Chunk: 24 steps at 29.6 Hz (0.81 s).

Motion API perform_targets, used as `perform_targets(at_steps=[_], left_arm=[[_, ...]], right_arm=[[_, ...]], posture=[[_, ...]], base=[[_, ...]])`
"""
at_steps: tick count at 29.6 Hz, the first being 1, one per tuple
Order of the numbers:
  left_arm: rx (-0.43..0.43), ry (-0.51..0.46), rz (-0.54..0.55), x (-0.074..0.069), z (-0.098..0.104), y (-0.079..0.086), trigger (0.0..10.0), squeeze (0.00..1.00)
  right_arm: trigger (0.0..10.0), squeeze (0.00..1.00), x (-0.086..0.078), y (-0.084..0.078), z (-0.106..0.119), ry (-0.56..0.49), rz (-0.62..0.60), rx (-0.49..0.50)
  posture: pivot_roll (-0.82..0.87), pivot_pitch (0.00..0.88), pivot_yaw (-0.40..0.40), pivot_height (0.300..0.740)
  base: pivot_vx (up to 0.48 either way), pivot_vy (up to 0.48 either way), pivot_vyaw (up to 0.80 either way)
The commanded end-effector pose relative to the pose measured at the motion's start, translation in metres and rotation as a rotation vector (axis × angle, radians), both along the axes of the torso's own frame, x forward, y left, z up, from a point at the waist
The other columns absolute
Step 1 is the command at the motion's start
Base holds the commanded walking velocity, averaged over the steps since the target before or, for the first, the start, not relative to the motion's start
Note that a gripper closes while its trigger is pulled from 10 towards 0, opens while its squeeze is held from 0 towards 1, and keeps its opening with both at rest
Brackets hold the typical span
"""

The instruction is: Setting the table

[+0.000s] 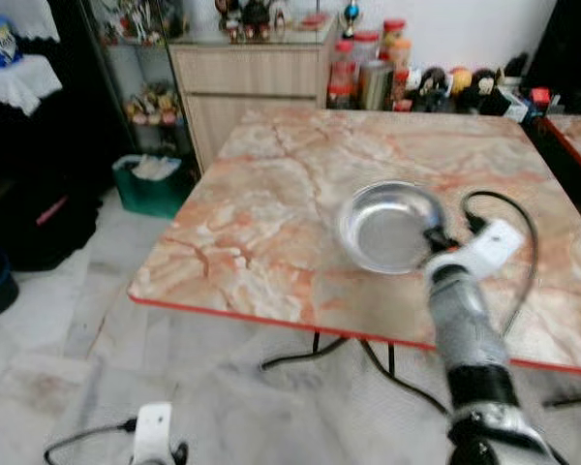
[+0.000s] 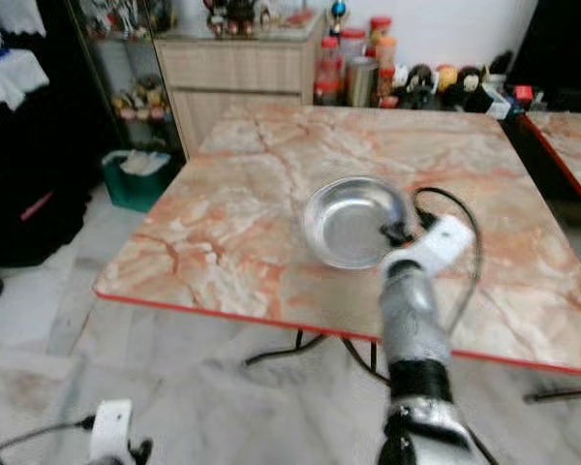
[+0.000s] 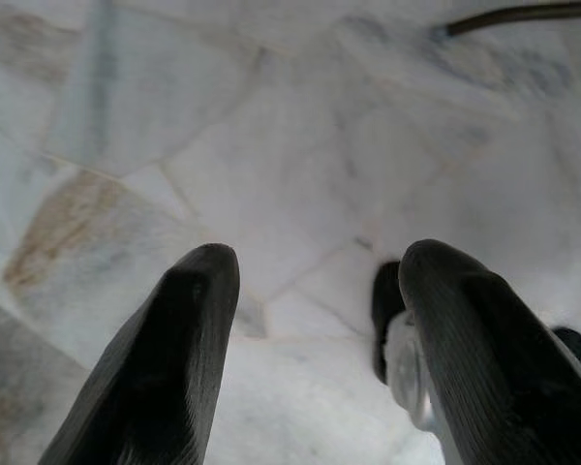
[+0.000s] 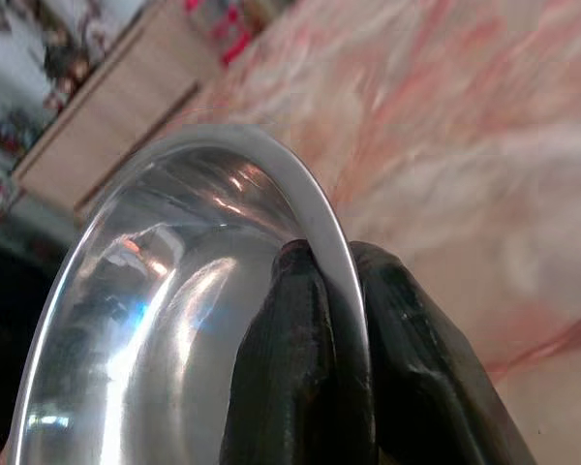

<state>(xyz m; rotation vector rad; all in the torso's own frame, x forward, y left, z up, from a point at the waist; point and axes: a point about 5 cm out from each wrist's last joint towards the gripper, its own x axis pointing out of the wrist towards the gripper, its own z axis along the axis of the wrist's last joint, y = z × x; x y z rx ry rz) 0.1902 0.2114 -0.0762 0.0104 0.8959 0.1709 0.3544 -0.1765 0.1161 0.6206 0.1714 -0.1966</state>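
A round shiny metal bowl [image 1: 385,228] is over the pink marble table [image 1: 271,194], near its front right part. My right gripper [image 1: 434,235] is shut on the bowl's rim [image 4: 320,218], one finger inside the rim and one outside. The bowl is held above the tabletop. My left gripper [image 3: 315,320] hangs low at the left with its fingers apart, pointing at the marble floor [image 3: 271,145], nothing between them.
Jars, bottles and small items [image 1: 368,68] stand along the table's far edge. A wooden cabinet [image 1: 247,82] is behind the table, a green bin [image 1: 153,184] to its left. A second table's corner [image 1: 576,140] lies at the right. Black metal legs show under the table.
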Motion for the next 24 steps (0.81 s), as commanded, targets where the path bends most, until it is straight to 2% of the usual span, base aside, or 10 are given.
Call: perform_targets(at_steps=[1,9,14,21,24], left_arm=[[-0.009,0.032,0.003,-0.007,-0.004,-0.002,10.0,0.0],[-0.007,0.032,0.007,-0.007,-0.004,-0.001,10.0,0.0],[-0.007,0.034,0.006,-0.006,-0.004,-0.001,10.0,0.0],[-0.011,0.033,0.003,-0.006,-0.004,-0.003,10.0,0.0],[-0.011,0.033,0.002,-0.006,-0.004,-0.002,10.0,0.0]], right_arm=[[10.0,0.0,-0.001,-0.008,0.001,0.019,-0.01,-0.016],[10.0,0.0,-0.004,-0.009,-0.007,0.076,-0.003,-0.028],[10.0,0.0,-0.005,-0.013,-0.01,0.096,-0.04,0.004],[10.0,0.0,-0.008,-0.031,-0.017,0.142,-0.175,0.043],[10.0,0.0,-0.008,-0.032,-0.018,0.146,-0.181,0.054]], posture=[[0.0,0.0,0.043,0.74],[0.0,0.0,0.041,0.74],[0.0,0.0,0.04,0.74],[0.0,0.0,0.041,0.74],[0.0,0.0,0.043,0.74]], base=[[0.0,0.0,0.0],[0.0,0.0,0.0],[0.0,0.0,0.0],[0.0,0.0,0.0],[0.0,0.0,0.0]])
